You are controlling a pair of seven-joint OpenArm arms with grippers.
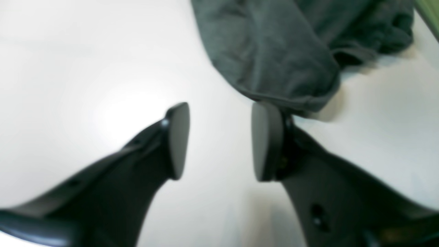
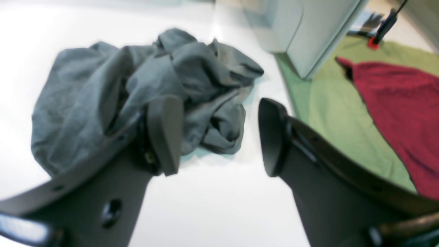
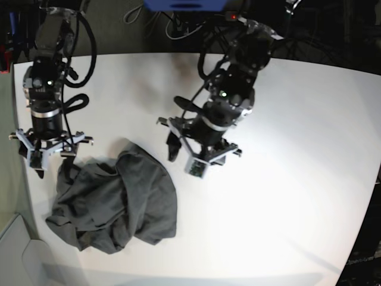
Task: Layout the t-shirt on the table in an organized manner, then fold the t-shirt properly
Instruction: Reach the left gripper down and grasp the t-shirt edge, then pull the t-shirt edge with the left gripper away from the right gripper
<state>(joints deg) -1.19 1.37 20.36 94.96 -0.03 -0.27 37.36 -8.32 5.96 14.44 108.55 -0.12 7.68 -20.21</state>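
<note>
One dark grey t-shirt (image 3: 113, 205) lies crumpled in a heap near the front left corner of one white surface (image 3: 286, 179), as the base view shows it. Two black arms reach over it. The left end effector (image 1: 219, 140) is released, jaws apart over bare white, one fingertip (image 1: 265, 137) just at the shirt's hem. The right end effector (image 2: 219, 135) is also released and holds nothing, hanging beside the heap. Beyond the surface's edge lie one green floor mat (image 2: 329, 113) and one red cloth (image 2: 401, 103).
</note>
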